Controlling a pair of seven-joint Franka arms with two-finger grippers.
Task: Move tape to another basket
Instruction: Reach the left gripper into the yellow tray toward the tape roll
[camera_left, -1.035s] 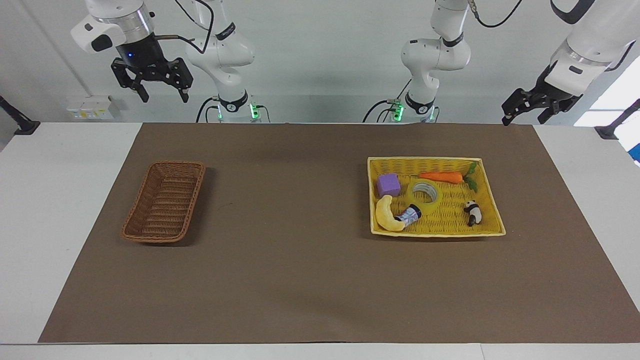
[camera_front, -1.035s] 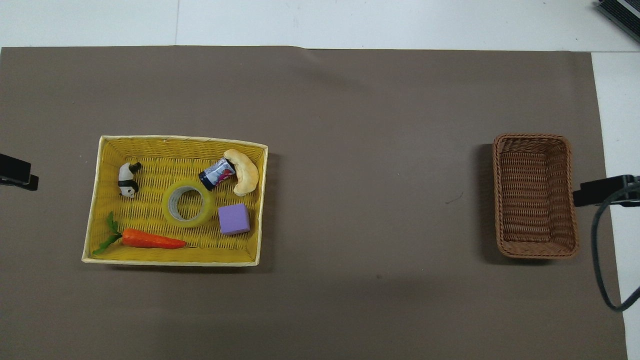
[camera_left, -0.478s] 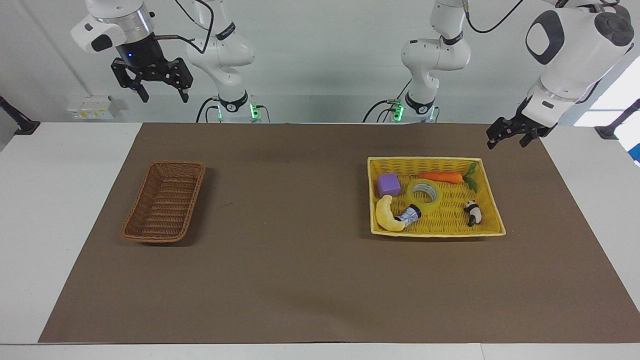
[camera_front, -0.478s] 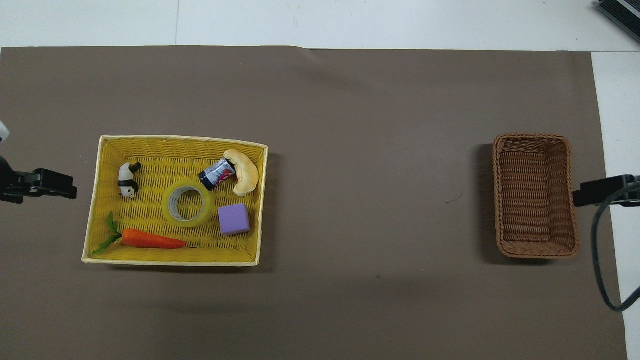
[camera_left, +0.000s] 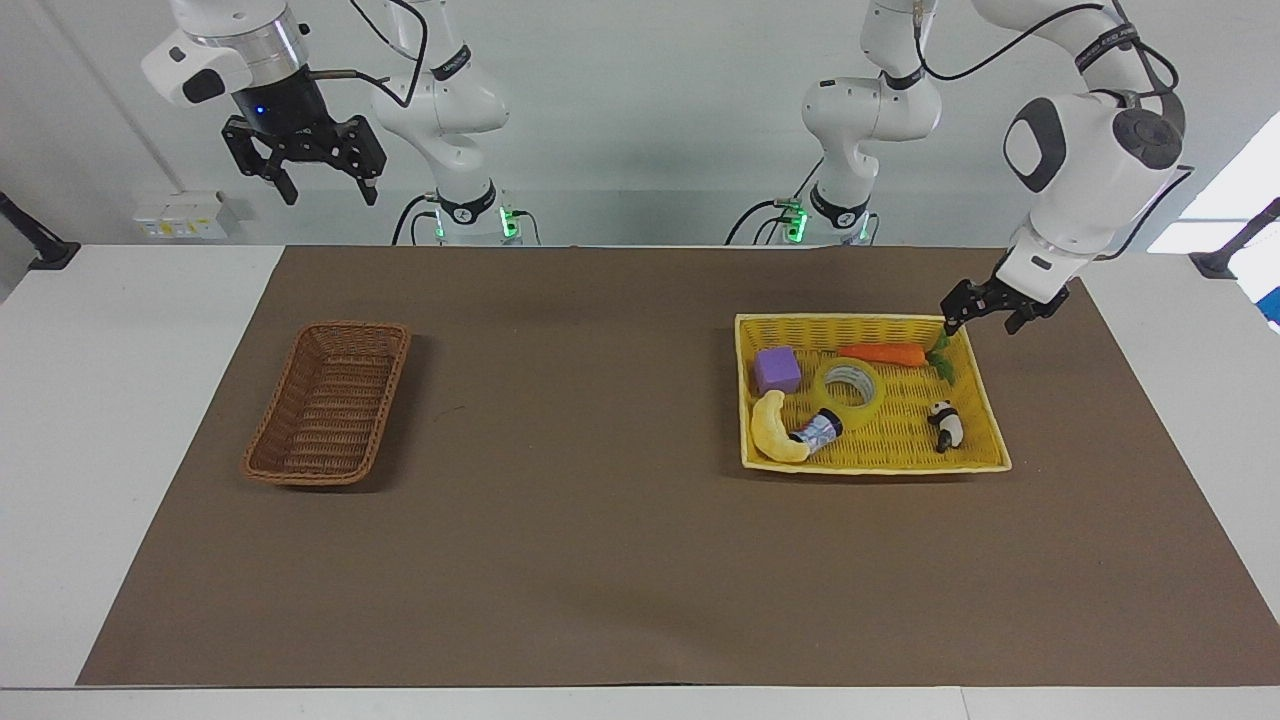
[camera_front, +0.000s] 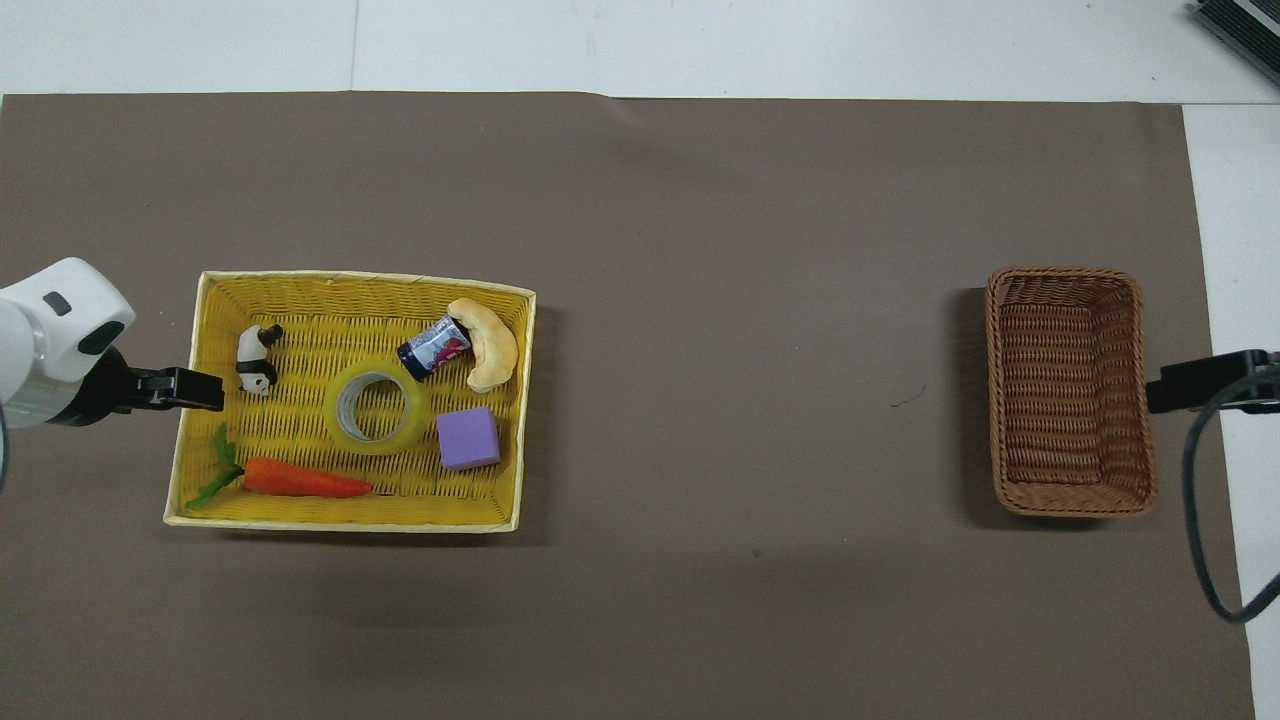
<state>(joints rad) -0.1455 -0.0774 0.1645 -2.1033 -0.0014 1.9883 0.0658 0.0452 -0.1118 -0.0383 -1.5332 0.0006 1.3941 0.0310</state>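
The tape (camera_left: 850, 388) is a translucent yellow roll lying flat in the middle of the yellow woven tray (camera_left: 850, 320); it also shows in the overhead view (camera_front: 377, 408). The dark brown wicker basket (camera_left: 350, 326) stands empty toward the right arm's end of the table, also in the overhead view (camera_front: 1068, 272). My left gripper (camera_left: 980, 325) is open and empty, over the tray's edge at the left arm's end, above the carrot's leaves; it also shows in the overhead view (camera_front: 195, 390). My right gripper (camera_left: 331, 195) is open, empty and waits high up, over the table edge near the brown basket.
In the tray (camera_front: 360, 280) around the tape lie a purple cube (camera_left: 777, 370), a carrot (camera_left: 885, 353), a panda figure (camera_left: 944, 425), a pale banana toy (camera_left: 770, 428) and a small can (camera_left: 818, 432). A brown mat (camera_left: 600, 550) covers the table.
My left arm has swung down and inward from the table's end, so its gripper is now over the tray's edge. The right arm and all objects have not moved.
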